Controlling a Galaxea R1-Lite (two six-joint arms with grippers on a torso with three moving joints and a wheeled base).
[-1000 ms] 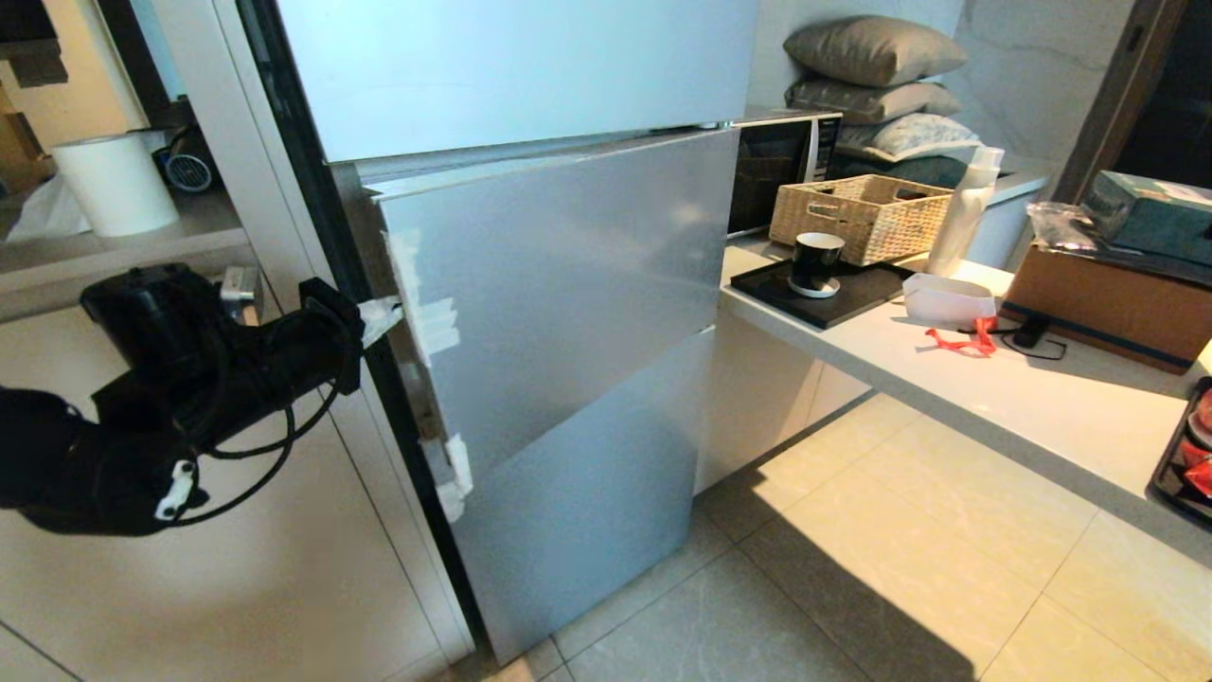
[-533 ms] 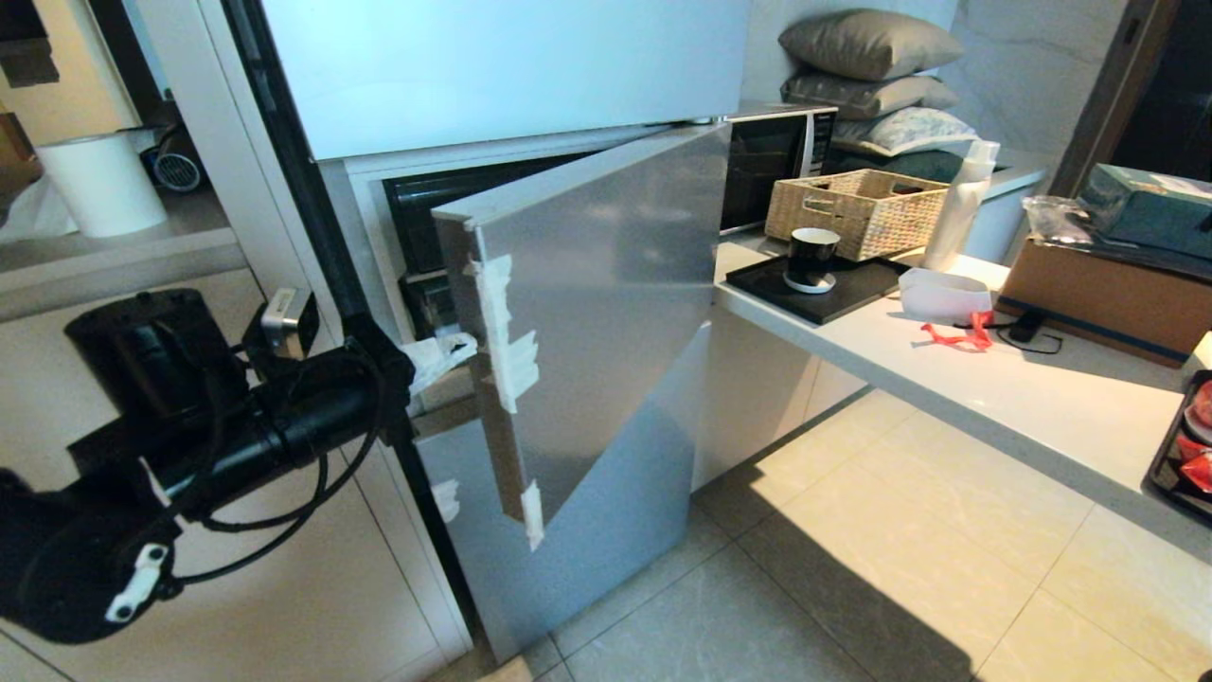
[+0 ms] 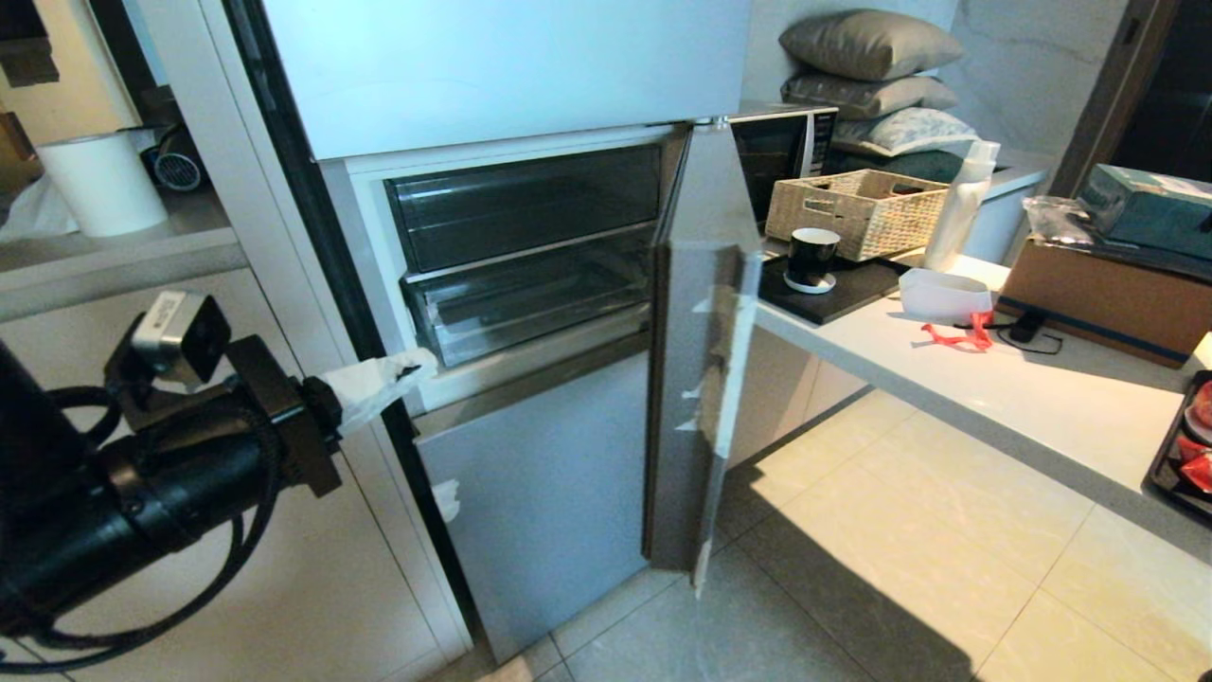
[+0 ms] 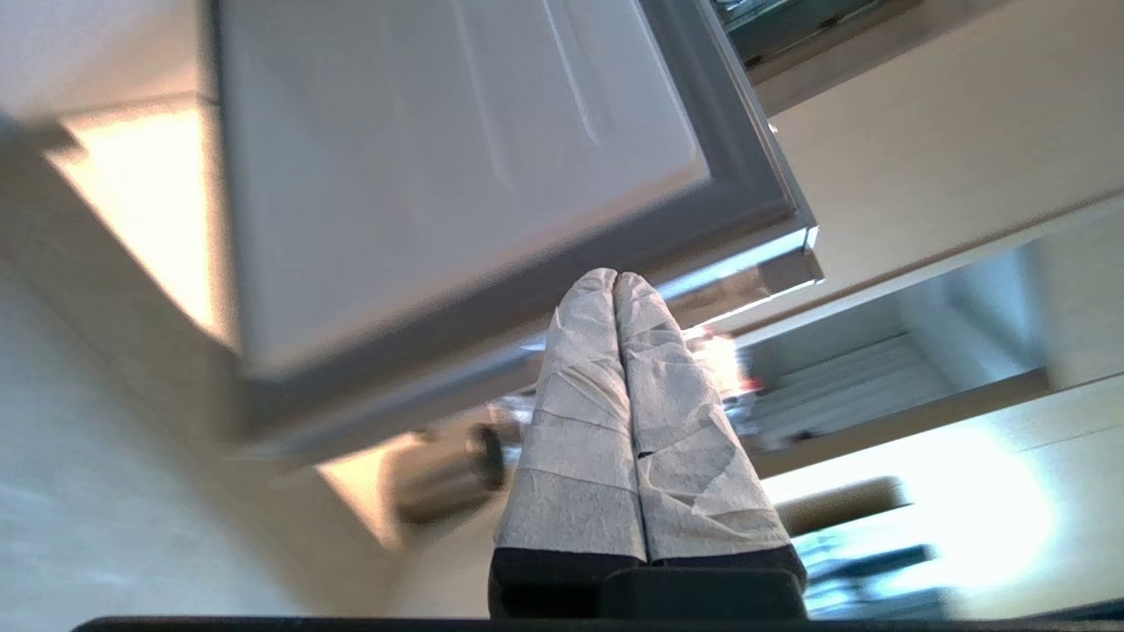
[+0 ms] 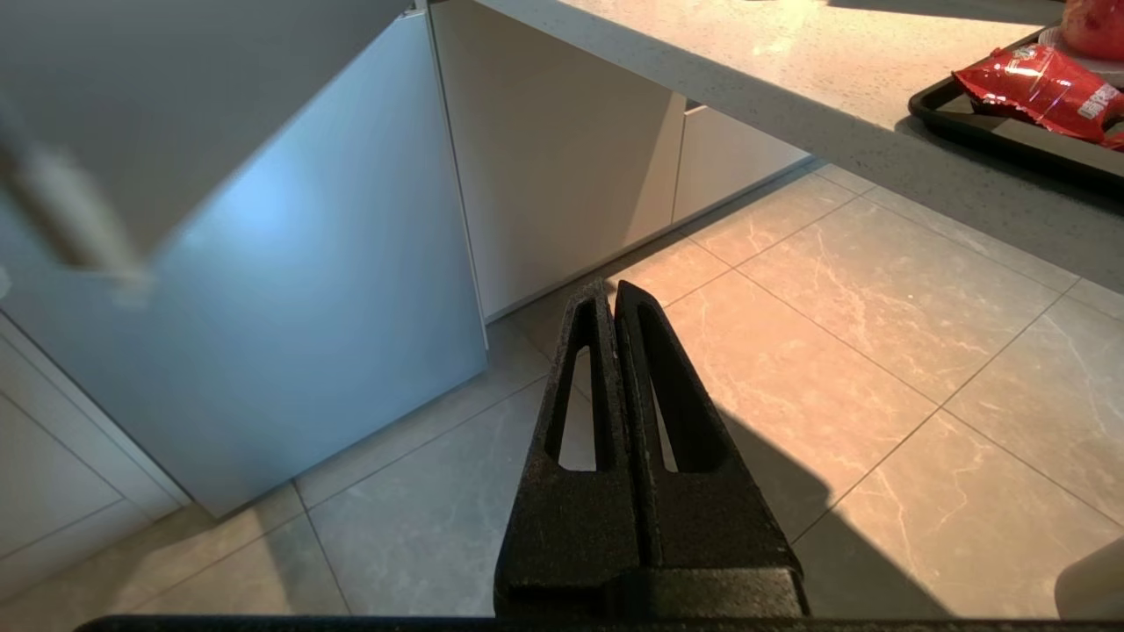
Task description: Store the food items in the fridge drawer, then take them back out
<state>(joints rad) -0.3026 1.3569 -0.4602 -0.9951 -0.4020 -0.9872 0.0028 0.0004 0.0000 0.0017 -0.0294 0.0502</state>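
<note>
The drawer, shallow and clear, sits pushed in at the bottom of the open fridge compartment, under a taller clear drawer. No fruit can be made out inside either one; the food lies far off at the right edge of the counter, red pieces on a dark tray, and the right wrist view shows a red packet on that tray. The middle door stands swung wide, edge-on to the head camera, with strips of white tape along its edge. The left gripper (its fingers wrapped in white tape) hangs just left of the compartment's lower corner, close to the frame, fingers pressed together and holding nothing. The right gripper points about level, with the tiled floor beside the lower door in its view, its black fingers together and empty. Farther along the counter stand a wicker basket, a black cup and a white bottle.
</note>
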